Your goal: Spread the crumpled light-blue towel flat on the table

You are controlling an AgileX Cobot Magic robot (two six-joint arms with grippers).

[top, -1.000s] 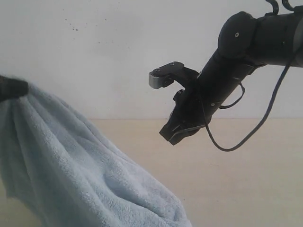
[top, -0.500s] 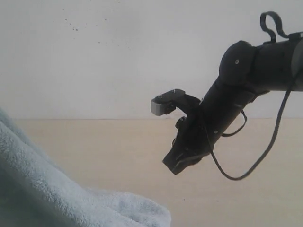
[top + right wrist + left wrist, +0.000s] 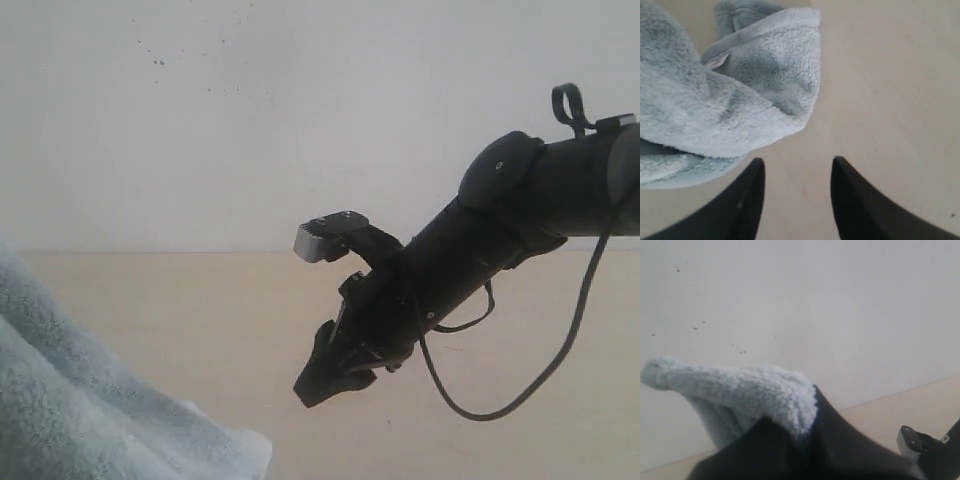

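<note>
The light-blue towel (image 3: 90,410) slopes down from the left edge of the exterior view to the table (image 3: 200,300). In the left wrist view my left gripper (image 3: 810,412) is shut on a fluffy fold of the towel (image 3: 740,385), held up in front of the white wall. My right gripper (image 3: 325,375) hangs above the table at mid-frame, right of the towel and clear of it. In the right wrist view its fingers (image 3: 750,192) stand open over bare tabletop (image 3: 880,90), with a towel corner (image 3: 765,75) and its small white label (image 3: 716,61) just beyond them.
A white wall (image 3: 250,120) rises behind the table's far edge. The right arm's black cable (image 3: 570,340) loops below its forearm. Bare tabletop lies right of the towel and under the right arm.
The towel has moved left and down in the exterior view, and the left gripper has left that view. The right gripper has come lower and leftward, toward the towel.
</note>
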